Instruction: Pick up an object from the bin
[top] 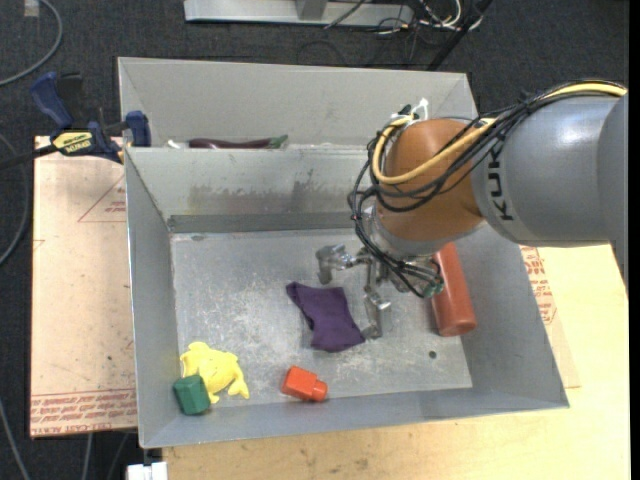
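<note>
My gripper point(352, 288) hangs low over the middle of the bin, its two metal fingers spread apart and open. One fingertip point(328, 260) stands just above a crumpled purple cloth point(325, 318). The other fingertip point(376, 318) is at the cloth's right edge. Nothing shows held between the fingers. A red cylinder point(452, 293) lies just right of the gripper, partly hidden under the arm, along the bin's right slope.
A small orange block point(304, 384) lies near the front wall. A yellow toy figure point(215, 368) and a green block point(191, 395) sit in the front left corner. The arm's orange cover and cables hang over the bin's right rear part.
</note>
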Controlling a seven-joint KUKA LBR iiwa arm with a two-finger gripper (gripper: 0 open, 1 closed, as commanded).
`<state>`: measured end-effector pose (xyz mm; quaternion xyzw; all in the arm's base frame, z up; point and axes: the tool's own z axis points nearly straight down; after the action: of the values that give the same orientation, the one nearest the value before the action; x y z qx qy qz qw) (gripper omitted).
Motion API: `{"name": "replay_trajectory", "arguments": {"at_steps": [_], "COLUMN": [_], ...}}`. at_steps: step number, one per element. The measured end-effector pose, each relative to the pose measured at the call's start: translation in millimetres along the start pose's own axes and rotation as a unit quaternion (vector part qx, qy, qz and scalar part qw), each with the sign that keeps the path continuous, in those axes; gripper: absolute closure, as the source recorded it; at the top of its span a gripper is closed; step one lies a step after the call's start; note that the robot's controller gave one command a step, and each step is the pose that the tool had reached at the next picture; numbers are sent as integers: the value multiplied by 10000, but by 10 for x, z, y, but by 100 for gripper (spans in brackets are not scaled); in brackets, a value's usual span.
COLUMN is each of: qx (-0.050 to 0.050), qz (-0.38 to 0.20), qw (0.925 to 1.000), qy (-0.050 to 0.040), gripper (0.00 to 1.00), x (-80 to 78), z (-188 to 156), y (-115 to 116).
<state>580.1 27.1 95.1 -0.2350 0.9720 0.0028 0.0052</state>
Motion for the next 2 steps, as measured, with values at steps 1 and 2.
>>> {"name": "replay_trajectory", "arguments": {"at_steps": [1,2], "qx": [0,12], "qz": [-2,337], "qw": [10000,9994], "qy": [1,-1], "gripper": [0,0], "x": [0,-36], "z": [0,4], "y": [0,161]}}
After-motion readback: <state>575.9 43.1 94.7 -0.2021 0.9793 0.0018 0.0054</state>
